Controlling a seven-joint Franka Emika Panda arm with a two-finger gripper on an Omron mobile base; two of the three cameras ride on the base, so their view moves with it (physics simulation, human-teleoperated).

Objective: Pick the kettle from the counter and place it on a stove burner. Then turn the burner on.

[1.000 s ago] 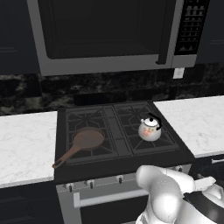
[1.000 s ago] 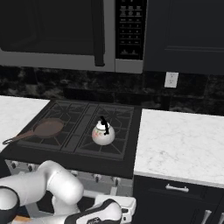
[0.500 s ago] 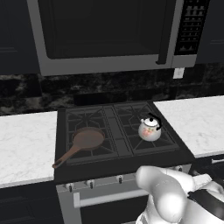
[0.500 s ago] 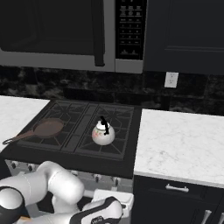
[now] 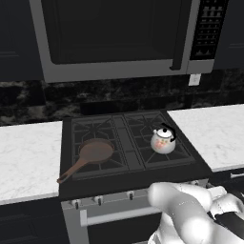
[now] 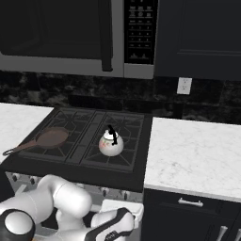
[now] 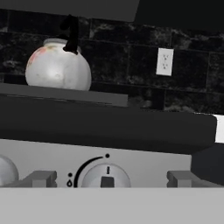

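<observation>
The small white-silver kettle [image 5: 163,141] [image 6: 111,143] stands upright on the front right stove burner [image 5: 180,153] [image 6: 126,156], black handle up. From below, the hand view shows the kettle [image 7: 57,68] on top of the stove. My gripper [image 6: 123,206] is low in front of the stove's control panel, below the kettle, and its fingers are hidden. A round knob [image 7: 106,177] sits straight ahead in the hand view, with its marker pointing up. The white marble counter [image 5: 214,128] [image 6: 193,150] lies to the right of the stove.
A brown long-handled frying pan [image 5: 93,153] [image 6: 49,139] rests on the front left burner. A row of knobs [image 5: 129,194] lines the stove front above the oven handle [image 5: 114,215]. A microwave [image 5: 124,33] hangs over the stove. A wall outlet [image 7: 164,61] is behind the counter.
My hand has shifted slightly in front of the stove's control panel. The kettle and the pan have stayed put.
</observation>
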